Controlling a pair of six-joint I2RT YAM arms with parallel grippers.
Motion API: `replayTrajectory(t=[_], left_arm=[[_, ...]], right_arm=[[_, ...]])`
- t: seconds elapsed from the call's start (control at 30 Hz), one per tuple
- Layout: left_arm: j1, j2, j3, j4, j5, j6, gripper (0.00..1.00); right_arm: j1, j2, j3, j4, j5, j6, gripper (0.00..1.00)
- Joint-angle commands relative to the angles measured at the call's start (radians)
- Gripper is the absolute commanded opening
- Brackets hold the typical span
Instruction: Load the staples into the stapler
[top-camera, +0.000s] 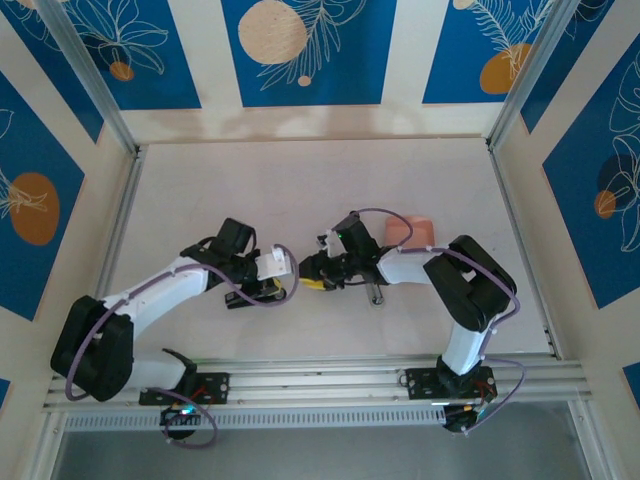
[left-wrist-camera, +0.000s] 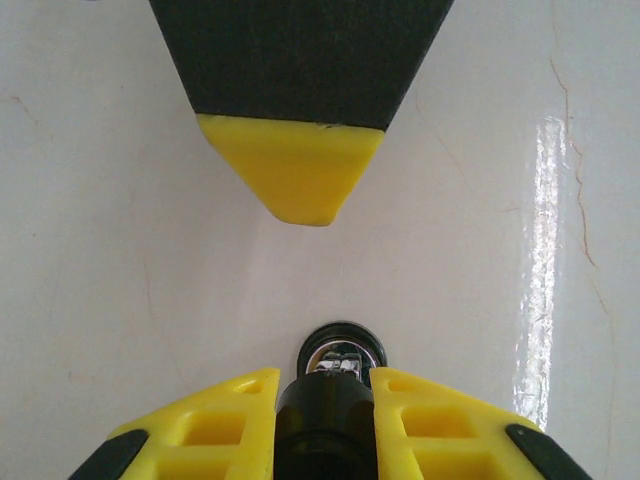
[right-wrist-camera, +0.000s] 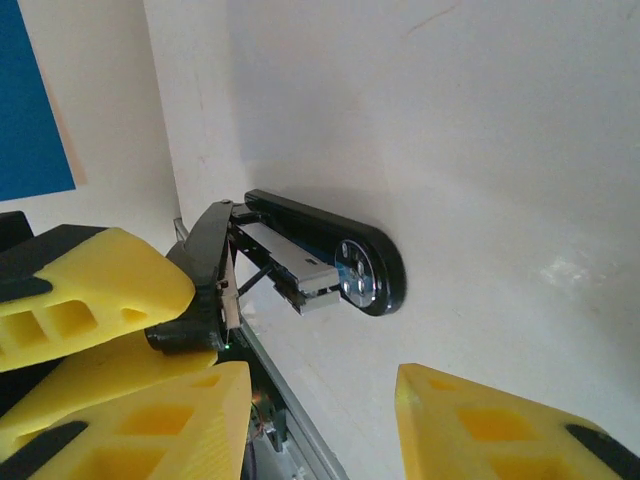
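1. The left tool (left-wrist-camera: 325, 388) is clamped tight on the stapler (right-wrist-camera: 310, 265). In the left wrist view its yellow fingers (left-wrist-camera: 215, 425) squeeze a dark body with a chrome end.
2. In the right wrist view the stapler's black base lies against the white surface (right-wrist-camera: 480, 150). Its top arm is swung up off the base, and a silvery rail lies bare between them.
3. The left tool's grip is on that raised top arm.
4. The right tool (right-wrist-camera: 322, 385) has its jaws spread apart with nothing between them. It hovers just beside the stapler, facing its open side.
5. The staples: I cannot tell whether a strip sits in the rail, as its metal and any staples look alike.
6. From above, both tools meet near the middle of the surface. A pink tray (top-camera: 412, 230) lies just behind the right arm.
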Motion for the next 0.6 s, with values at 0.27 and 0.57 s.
replayTrajectory(t=[0.27, 0.57], left_arm=[[-0.025, 0.060, 0.053, -0.079, -0.055, 0.008, 0.17], [-0.036, 0.098, 0.068, -0.081, -0.061, -0.009, 0.18]], right_arm=[[-0.003, -0.012, -0.016, -0.039, -0.004, -0.029, 0.44], [0.000, -0.011, -0.014, -0.047, -0.002, -0.031, 0.44]])
